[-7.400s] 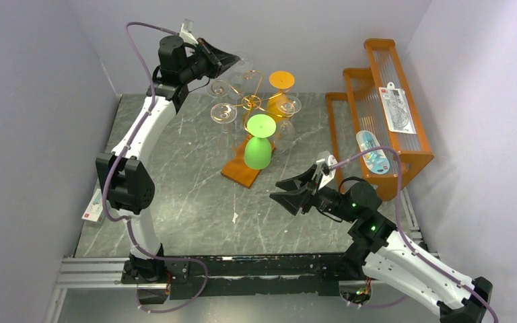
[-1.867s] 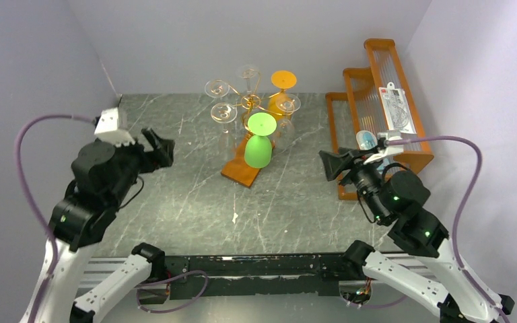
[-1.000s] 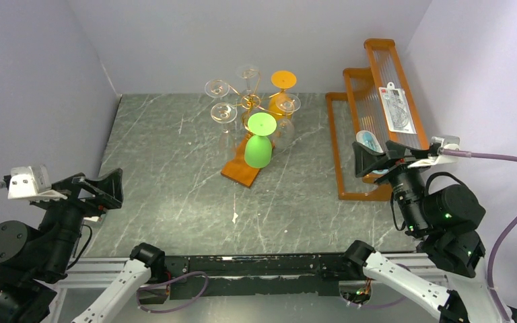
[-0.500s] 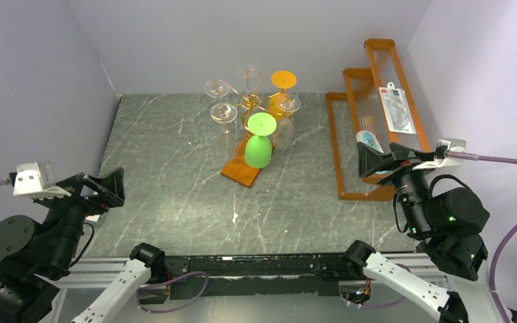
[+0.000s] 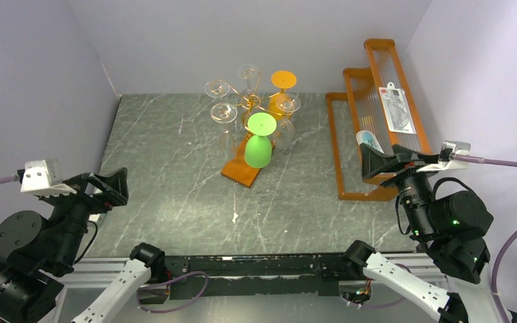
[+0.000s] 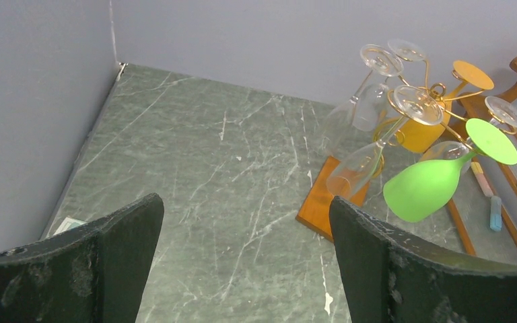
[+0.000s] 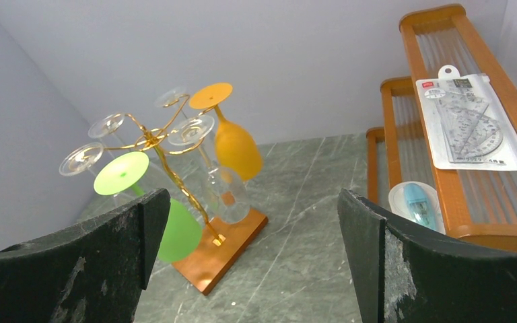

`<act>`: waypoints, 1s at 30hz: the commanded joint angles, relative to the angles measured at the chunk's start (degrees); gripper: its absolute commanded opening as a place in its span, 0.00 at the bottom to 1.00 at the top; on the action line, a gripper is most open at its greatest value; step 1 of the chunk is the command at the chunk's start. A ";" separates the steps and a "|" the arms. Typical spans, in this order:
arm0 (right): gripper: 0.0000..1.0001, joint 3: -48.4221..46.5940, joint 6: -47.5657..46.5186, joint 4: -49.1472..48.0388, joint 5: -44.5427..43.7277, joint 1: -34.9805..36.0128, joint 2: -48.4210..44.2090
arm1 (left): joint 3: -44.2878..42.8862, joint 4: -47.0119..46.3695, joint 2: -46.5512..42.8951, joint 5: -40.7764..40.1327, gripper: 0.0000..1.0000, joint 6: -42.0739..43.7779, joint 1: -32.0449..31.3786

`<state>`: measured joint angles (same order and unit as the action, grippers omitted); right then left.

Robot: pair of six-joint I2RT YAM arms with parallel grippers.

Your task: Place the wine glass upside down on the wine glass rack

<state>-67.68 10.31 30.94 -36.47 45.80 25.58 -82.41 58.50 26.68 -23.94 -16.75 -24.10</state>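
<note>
Well beyond both jaws stands the wine glass rack (image 5: 237, 170).

Nothing here can actually be read. The clear packet (image 7: 474, 121) on the orange shelf (image 7: 437, 15) carries a small red label (image 7: 435, 92) at its top, but the print is too small to make out. The fine scale marks (image 7: 471, 138) inside it are just as illegible. A pale card (image 6: 67, 223) at the left edge of the desk (image 6: 209, 168) is too blurred to read.
</note>
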 commanded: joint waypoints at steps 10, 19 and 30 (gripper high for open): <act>1.00 1.00 0.76 0.59 -0.53 -0.19 -0.05 | 2.20 -2.25 -0.33 1.20 0.97 0.34 0.19; 1.00 1.62 0.68 0.05 -0.37 -0.19 0.12 | 3.14 -2.53 -0.81 1.06 0.97 0.26 0.19; 1.00 2.62 0.37 -0.85 0.08 -0.19 -0.53 | 4.51 -3.99 -1.67 0.76 0.97 0.19 0.19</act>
<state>-65.84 10.70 30.89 -36.42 45.71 25.61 -78.72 56.34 25.63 -23.53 -16.91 -24.10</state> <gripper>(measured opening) 0.997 0.968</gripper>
